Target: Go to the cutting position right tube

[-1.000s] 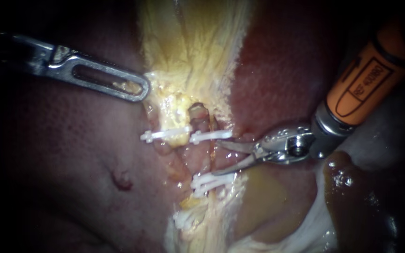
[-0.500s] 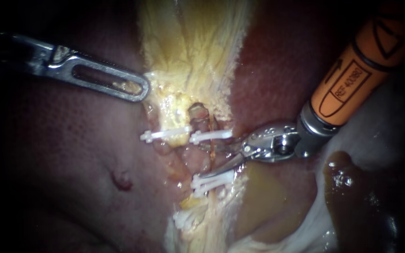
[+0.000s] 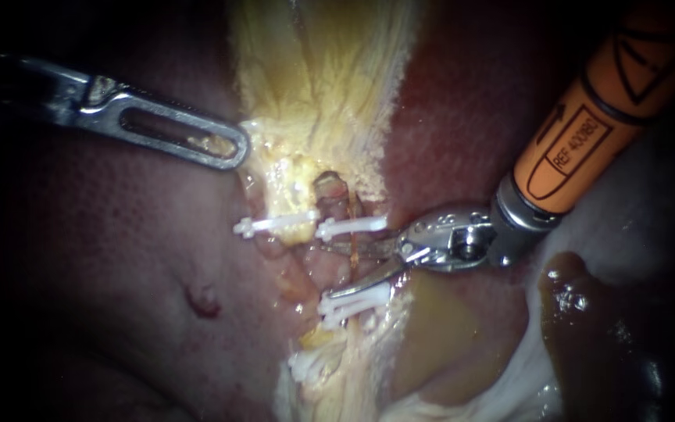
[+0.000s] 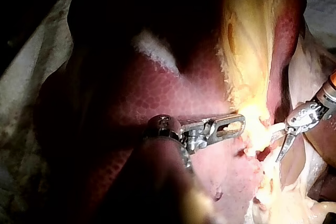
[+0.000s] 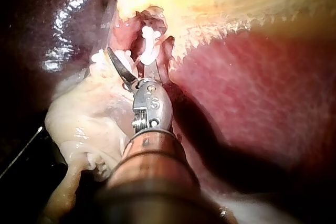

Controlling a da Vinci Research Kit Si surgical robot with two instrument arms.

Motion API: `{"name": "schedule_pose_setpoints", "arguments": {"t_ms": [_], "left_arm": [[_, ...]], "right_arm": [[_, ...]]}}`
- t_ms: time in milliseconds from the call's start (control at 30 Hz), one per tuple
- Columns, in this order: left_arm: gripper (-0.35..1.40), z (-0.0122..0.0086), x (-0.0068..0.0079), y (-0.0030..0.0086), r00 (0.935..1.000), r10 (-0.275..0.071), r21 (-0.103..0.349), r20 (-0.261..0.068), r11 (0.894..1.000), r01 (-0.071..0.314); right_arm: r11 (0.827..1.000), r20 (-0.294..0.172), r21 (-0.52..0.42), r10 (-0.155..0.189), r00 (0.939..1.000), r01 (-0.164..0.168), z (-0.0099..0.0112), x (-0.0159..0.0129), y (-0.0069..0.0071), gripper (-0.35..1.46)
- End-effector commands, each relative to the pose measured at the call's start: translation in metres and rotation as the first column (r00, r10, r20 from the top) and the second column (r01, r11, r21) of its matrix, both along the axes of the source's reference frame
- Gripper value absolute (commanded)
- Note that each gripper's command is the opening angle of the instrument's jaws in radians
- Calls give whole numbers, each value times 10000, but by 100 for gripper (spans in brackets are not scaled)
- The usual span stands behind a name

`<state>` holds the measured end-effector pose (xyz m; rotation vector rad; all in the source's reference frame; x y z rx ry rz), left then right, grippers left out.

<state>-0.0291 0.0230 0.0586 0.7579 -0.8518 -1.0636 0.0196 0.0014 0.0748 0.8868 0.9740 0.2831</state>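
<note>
The right tube runs pinkish between an upper white clip and a lower pair of clips. My right instrument, orange-sleeved with curved blades, comes in from the upper right; its jaws are open, one blade just under the upper clip and one just above the lower clips, straddling the tube. In the right wrist view the blades spread beside a clip. My left instrument has its slotted jaws shut on yellow tissue above the tubes, as its wrist view also shows.
A left tube with its own white clip lies beside the right one. Dark red liver fills the left; pale tissue and brown fluid lie at the lower right. More white clips sit lower down.
My right instrument has slid left towards the tubes, so its open blades now reach across the right tube between the clips. The left instrument has not moved.
</note>
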Motion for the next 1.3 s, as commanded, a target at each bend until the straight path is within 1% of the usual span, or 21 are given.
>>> {"name": "schedule_pose_setpoints", "arguments": {"t_ms": [33, 267, 433, 533, 667, 867, 1300], "left_arm": [[-35, 1, 0, 0, 10000, 3, 2, 3, 10000, -3], [-35, 2, 0, 1, 10000, 4, 2, 4, 10000, -4], [-35, 3, 1, 1, 10000, 5, 2, 5, 10000, -5], [-35, 3, 1, 1, 10000, 5, 2, 5, 10000, -5], [-35, 3, 0, 1, 10000, 2, 1, 2, 10000, -2], [-35, 4, 0, 1, 10000, -2, -5, -2, 10000, 2], [-35, 6, -1, 1, 10000, 0, -7, -1, 10000, 0]], "right_arm": [[10000, -86, 16, -37, 10000, 37, -1, 1, -1, 141], [9997, -690, 186, -131, 9975, 145, -12, 13, -8, 141], [9991, -886, 204, -362, 9954, 382, -16, 25, -11, 138], [9989, -957, 236, -383, 9947, 407, -17, 32, -10, 136], [9991, -961, 247, -332, 9948, 358, -16, 40, -9, 136], [9995, -908, 264, -140, 9958, 165, -13, 50, -8, 136], [9995, -1027, 311, -70, 9947, 102, -13, 52, -9, 138]]}}
